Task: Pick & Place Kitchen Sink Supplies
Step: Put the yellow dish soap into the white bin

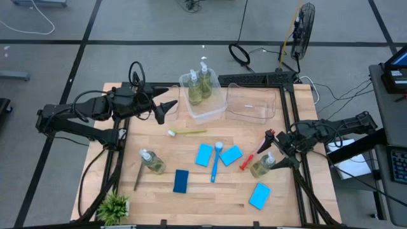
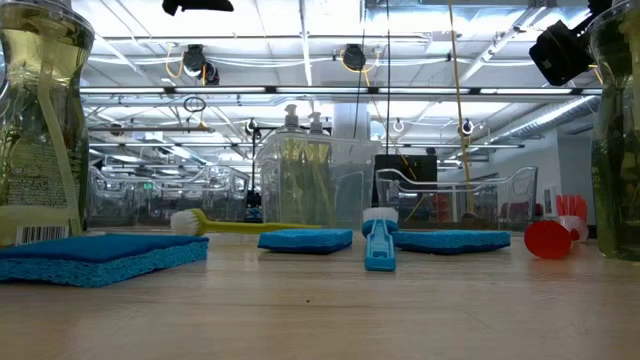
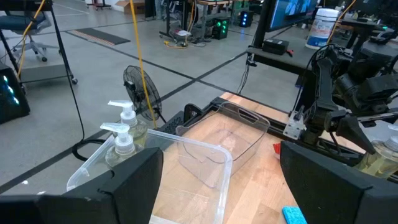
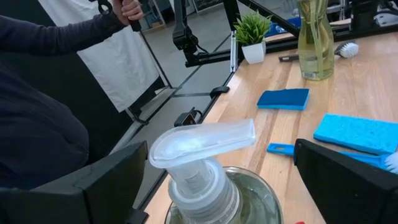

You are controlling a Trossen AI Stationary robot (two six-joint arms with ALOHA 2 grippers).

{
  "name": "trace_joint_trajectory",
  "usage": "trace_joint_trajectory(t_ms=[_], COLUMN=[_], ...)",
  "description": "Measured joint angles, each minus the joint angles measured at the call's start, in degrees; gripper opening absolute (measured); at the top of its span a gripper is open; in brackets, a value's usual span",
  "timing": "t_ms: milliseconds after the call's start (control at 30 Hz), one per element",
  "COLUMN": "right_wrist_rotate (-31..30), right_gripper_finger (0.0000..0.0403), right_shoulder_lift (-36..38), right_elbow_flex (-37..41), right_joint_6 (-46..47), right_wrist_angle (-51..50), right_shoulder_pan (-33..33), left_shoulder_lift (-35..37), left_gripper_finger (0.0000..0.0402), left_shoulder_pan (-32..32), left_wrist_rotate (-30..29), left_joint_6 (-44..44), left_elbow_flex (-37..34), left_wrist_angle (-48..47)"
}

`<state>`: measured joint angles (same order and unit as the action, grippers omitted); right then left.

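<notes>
Two pump bottles (image 1: 198,88) stand in a clear bin (image 1: 210,111) at the far middle of the table. My left gripper (image 1: 166,109) hovers open just left of that bin, and its fingers (image 3: 124,186) hold nothing. A third bottle (image 1: 152,162) stands near left. A fourth bottle (image 1: 262,165) stands at the right. Its white pump top (image 4: 202,143) sits between the open fingers of my right gripper (image 1: 278,154), which stand apart from it on either side. Several blue sponges (image 1: 203,154) and thin brushes (image 1: 216,162) lie flat on the wood.
A second clear bin (image 1: 251,102) stands beside the first. A red brush (image 1: 251,156) lies close by the right bottle. A small potted plant (image 1: 114,207) sits at the near left corner. A person's dark sleeve (image 4: 50,93) shows beyond the table's near edge.
</notes>
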<state>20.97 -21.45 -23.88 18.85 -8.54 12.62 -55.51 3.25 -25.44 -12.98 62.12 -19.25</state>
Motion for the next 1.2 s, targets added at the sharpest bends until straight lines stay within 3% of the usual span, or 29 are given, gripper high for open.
trace_joint_trajectory(t_ms=[267,667,900,1200], right_wrist_rotate=[-0.1,0.1,-0.5,0.0], right_gripper_finger=[0.0355,0.0267,0.0216,0.0187], right_shoulder_lift=[-1.9,-2.1,-2.1,-2.0], right_elbow_flex=[0.0,0.0,0.0,-0.1], right_joint_6=[-0.1,-1.5,-3.3,-3.0], right_wrist_angle=[-1.0,-0.9,-0.5,-0.5], right_shoulder_pan=[0.0,0.0,0.0,0.0], left_shoulder_lift=[0.0,0.0,0.0,0.0], left_gripper_finger=[0.0305,0.0328,0.0318,0.0303], left_shoulder_pan=[0.0,0.0,0.0,0.0], left_wrist_rotate=[0.0,0.0,0.0,0.0], left_joint_6=[0.0,-0.3,-0.3,-0.4], left_elbow_flex=[0.0,0.0,0.0,0.0], left_wrist_angle=[0.0,0.0,0.0,0.0])
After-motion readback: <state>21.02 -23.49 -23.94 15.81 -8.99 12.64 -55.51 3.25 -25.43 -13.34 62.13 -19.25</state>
